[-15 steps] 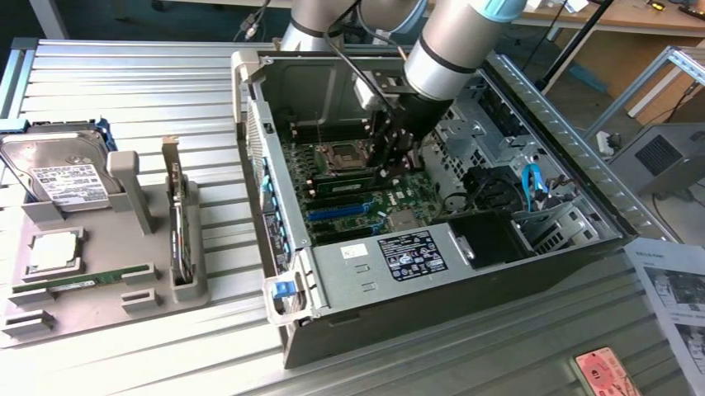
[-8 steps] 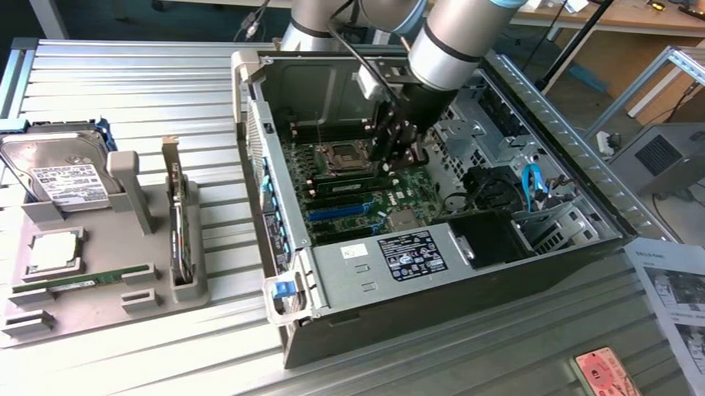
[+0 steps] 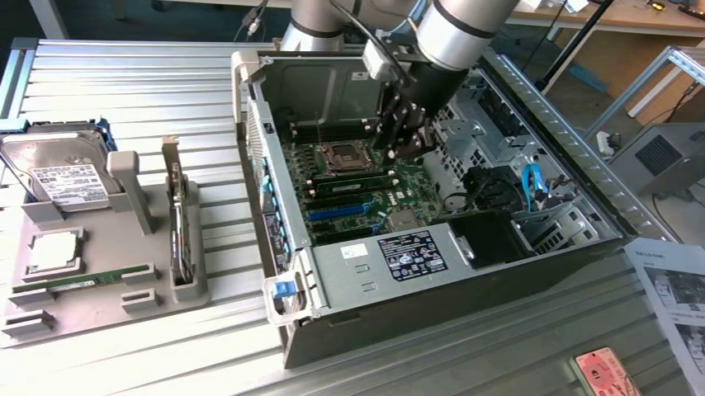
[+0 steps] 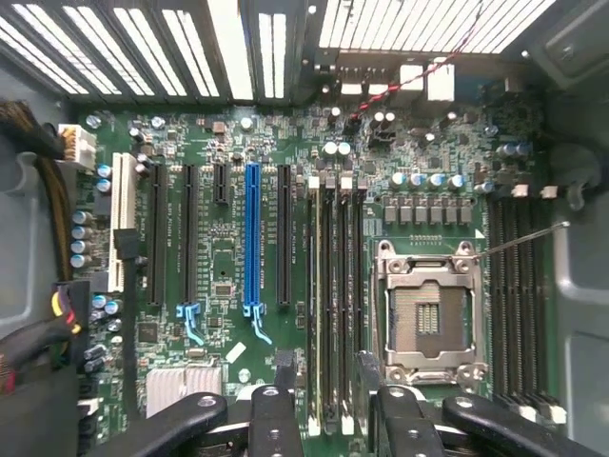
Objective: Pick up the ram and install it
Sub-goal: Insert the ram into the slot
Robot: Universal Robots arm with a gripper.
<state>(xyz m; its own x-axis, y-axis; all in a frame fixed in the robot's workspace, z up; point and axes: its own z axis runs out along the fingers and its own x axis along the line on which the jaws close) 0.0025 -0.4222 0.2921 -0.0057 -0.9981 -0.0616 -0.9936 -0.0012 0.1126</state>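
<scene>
A long green ram stick with a pale label lies flat at the front of the grey tray, at the exterior view's left. A second narrow green stick stands in a slot on the motherboard, next to the empty processor socket. My gripper hangs inside the open computer case, just above the board beside that socket. In the wrist view my gripper is open and holds nothing. Its two fingers straddle the long memory slots beside the socket.
The case walls surround the board. A black power supply, blue cables and drive cages stand inside it. On the tray are a hard drive, a square silver chip and an upright card. Papers lie at the right.
</scene>
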